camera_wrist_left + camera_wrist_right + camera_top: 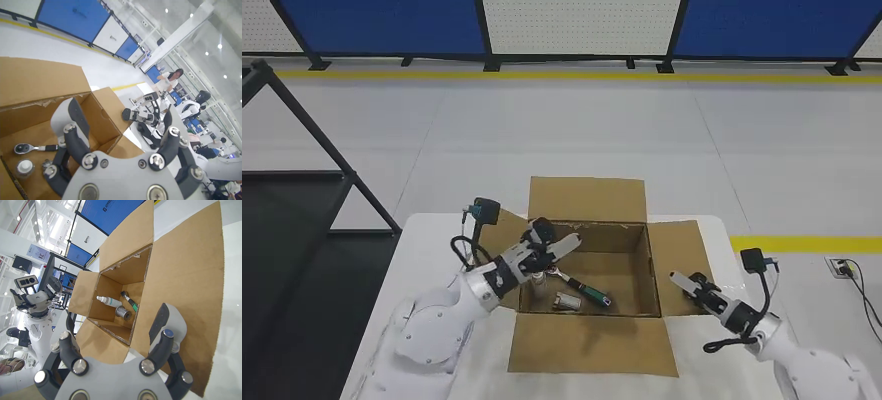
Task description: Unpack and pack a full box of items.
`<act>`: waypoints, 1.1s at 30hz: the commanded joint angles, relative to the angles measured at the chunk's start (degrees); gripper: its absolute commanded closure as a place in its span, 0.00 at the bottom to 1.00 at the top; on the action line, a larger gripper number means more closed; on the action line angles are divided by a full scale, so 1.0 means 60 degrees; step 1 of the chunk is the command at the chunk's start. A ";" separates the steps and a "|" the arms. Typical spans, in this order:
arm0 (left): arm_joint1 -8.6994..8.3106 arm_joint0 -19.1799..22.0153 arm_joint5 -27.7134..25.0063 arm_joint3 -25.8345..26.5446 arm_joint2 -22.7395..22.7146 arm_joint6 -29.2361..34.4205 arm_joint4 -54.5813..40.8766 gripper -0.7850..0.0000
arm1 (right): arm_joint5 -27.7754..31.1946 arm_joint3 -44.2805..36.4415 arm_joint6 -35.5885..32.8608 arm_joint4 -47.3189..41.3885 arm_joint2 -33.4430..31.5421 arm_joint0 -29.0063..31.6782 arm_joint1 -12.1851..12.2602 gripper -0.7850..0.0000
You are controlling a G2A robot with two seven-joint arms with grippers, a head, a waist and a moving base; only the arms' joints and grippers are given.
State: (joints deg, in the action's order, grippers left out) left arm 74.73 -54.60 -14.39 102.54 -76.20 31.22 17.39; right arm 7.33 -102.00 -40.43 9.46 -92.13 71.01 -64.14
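Top view had the cardboard box (587,198) sitting open on the table (432,240), flaps folded out. My left gripper (564,247) hung over its left wall, fingers spread wide with nothing between them. The right gripper (680,279) was above the right flap, also splayed and empty.

Down on the box floor, the right wrist view gave me three things: a spray bottle (109,301) standing upright, a metal spool (122,313) just beside it, and a green-handled ratchet (130,300) lying at an angle.

I judged we were in the unpacking, with the left arm best placed for the next pick. The bottle stood on that arm's side, so my call was to take it first. I'd turn the wrist so the pads sat either side of the bottle's body. Then drop straight down clear of the cardboard wall and close around the middle, because a round bottle would likely tip out of an off-centre pinch. The spool sat close enough to get knocked, so a slow descent.
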 commanded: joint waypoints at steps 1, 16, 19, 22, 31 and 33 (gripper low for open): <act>-0.0042 -0.0543 -0.0218 0.0411 -0.0408 -0.0610 -0.0026 0.00 | -0.0021 -0.0037 0.0009 -0.0005 -0.0017 0.0059 0.0013 0.00; -0.0282 -0.3581 -0.1005 0.2153 -0.3261 -0.2823 -0.0075 0.00 | 0.0391 -0.0867 0.0148 -0.0102 0.0114 0.0328 0.0080 0.00; -0.0311 -0.3964 -0.1148 0.2323 -0.3637 -0.2952 -0.0163 0.00 | 0.0398 -0.1276 -0.0008 0.0023 0.0351 0.0184 0.0090 0.00; -0.0332 -0.4339 -0.1318 0.2484 -0.3975 -0.3095 -0.0264 0.00 | 0.0242 -0.1457 -0.0234 0.0278 0.0782 -0.0215 0.0088 0.00; -0.0339 -0.5679 -0.1823 0.2796 -0.5147 -0.3958 -0.0728 0.00 | -0.0590 -0.0963 -0.0535 0.1138 0.3067 -0.2485 -0.0115 0.00; -0.0334 -0.5914 -0.1949 0.2839 -0.5297 -0.4057 -0.0842 0.00 | -0.0737 -0.0680 -0.0451 0.1307 0.3705 -0.3060 -0.0215 0.00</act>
State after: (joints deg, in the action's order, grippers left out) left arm 72.71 -89.36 -25.73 119.46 -107.59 7.15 12.63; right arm 3.32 -107.06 -43.37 16.92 -72.17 54.75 -65.13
